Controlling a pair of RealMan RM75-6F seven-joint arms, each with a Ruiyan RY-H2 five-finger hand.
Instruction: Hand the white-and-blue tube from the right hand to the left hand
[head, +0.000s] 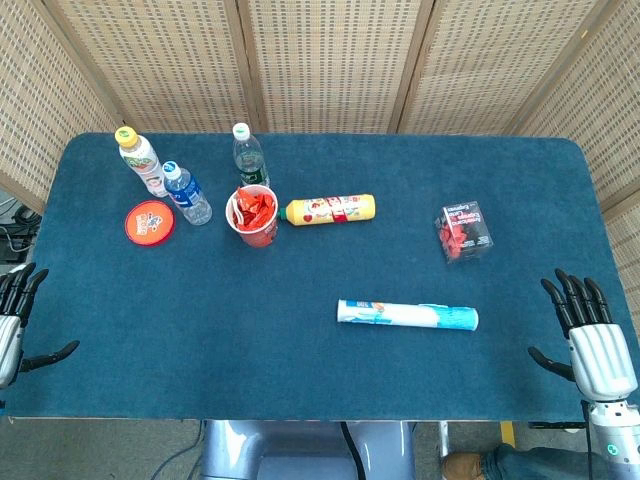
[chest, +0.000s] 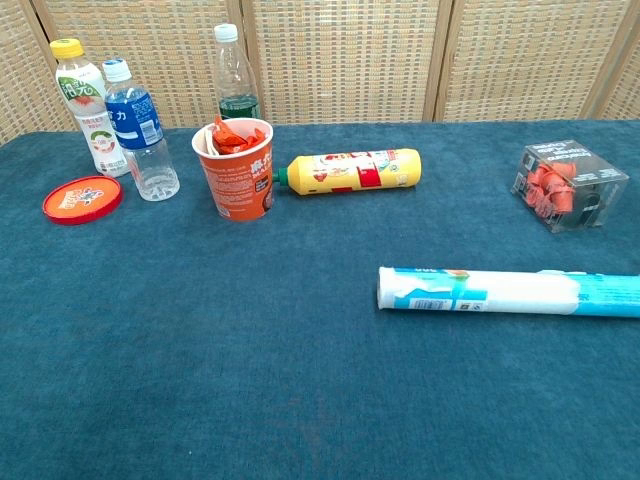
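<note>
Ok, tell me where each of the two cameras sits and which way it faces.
Head view: high, looking steeply down on the blue table; left hand and right hand show open at the near corners.
Chest view: low at the table's near edge, looking across to the screens; no hands show.
Both show the white-and-blue tube lying flat.

a staged test area, likely a lab, is indicated. a table covered edge to edge in blue cloth is enclosed along its far edge and both side edges by woven wicker screens. cables are seen on the floor past the left edge. assorted sample goods are laid out on the cloth.
</note>
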